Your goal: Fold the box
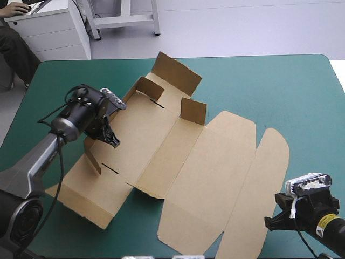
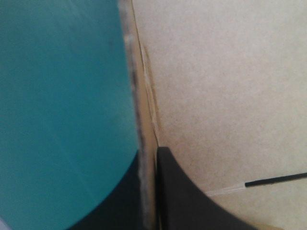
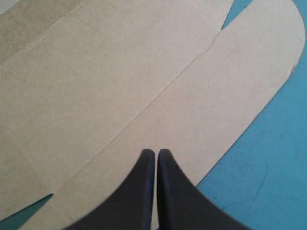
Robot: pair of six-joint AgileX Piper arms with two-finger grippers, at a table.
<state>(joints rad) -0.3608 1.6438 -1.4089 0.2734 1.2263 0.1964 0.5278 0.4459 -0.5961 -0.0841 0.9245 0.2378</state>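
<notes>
black fin-shaped fingers of the left pincer are clenched on the brown cut-board box. the left wrist view shows one finger on each face of a short raised side wall at the sheet's left edge. the box lies across the middle of the teal-green covered bench, only partly formed: the far wall and two small tabs stand up, while the wide lid panel and its rounded tuck flap lie flat toward the right. the right pincer hangs by that flap near the bench's near-right corner, its fingers pressed together on nothing.

the step in hand looks to be turning the whole box by its left side wall. done well, the box would swing round in one piece rather than bend mid-panel. the idle pincer could guide the flat board so the sheet does not buckle.
</notes>
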